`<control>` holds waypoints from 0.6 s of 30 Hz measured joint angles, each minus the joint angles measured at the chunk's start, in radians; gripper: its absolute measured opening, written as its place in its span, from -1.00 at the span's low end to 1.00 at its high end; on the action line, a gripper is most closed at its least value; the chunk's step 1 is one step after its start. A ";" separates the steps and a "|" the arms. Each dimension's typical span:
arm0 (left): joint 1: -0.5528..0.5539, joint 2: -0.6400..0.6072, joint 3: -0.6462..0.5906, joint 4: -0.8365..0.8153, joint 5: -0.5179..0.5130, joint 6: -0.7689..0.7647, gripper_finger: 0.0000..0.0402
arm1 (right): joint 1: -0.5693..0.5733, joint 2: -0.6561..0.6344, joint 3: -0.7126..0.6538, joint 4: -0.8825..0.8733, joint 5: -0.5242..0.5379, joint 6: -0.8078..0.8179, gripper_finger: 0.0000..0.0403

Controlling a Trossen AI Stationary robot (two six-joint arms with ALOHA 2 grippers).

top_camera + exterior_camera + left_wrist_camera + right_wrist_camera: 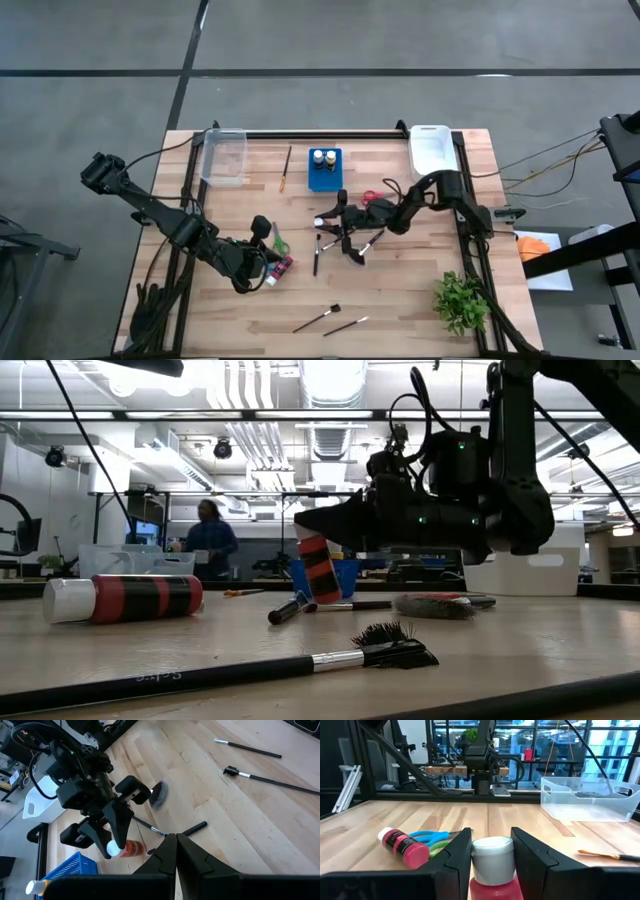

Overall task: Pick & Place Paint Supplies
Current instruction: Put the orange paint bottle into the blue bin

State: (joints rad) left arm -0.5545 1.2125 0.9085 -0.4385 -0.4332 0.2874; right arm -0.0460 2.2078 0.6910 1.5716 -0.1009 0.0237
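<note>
A small paint bottle (492,865) with a white cap and red body is sitting between the jaws of the right gripper (492,857), which are clamped on its cap. In the low view this bottle (320,568), striped red and black, is hanging tilted with its lower end at or just above the wooden surface (520,650); contact there cannot be told. From above, the right gripper (335,215) is working near the middle of the surface, with red-handled scissors (372,197) just behind it and several dark-handled brushes (366,245) lying around it.

A second red-and-black bottle (122,599) is lying on its side, nearer the left arm; the right wrist view is showing it (402,848) touching blue- and green-handled scissors (431,838). From above, those scissors (279,240) are lying just beside the left gripper (262,238). Its jaws are pressed together with nothing between them, as the left wrist view (176,851) is showing.

Two more brushes (332,319) are lying near the front edge, well apart from both arms. A wooden-handled brush (286,167) is lying near the back, between a clear bin (224,156) and a blue bottle holder (324,170) carrying two bottles. A white bin (431,148) is standing at the back right corner, and a green plant (461,301) at the front right. Beyond the surface, a person (208,540) is standing in the room.
</note>
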 joint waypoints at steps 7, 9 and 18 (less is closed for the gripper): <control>0.000 0.000 0.000 0.000 0.000 0.000 -0.94 | 0.000 -0.004 -0.007 0.000 0.000 0.006 -0.47; 0.000 0.000 0.000 0.000 0.002 0.000 -0.94 | 0.000 -0.004 -0.011 0.001 0.000 0.006 -0.47; 0.000 0.000 0.000 0.000 0.002 0.000 -0.94 | -0.001 -0.001 -0.030 -0.007 -0.001 0.041 -0.10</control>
State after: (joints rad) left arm -0.5545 1.2125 0.9085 -0.4385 -0.4312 0.2874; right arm -0.0467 2.2070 0.6613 1.5643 -0.1020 0.0642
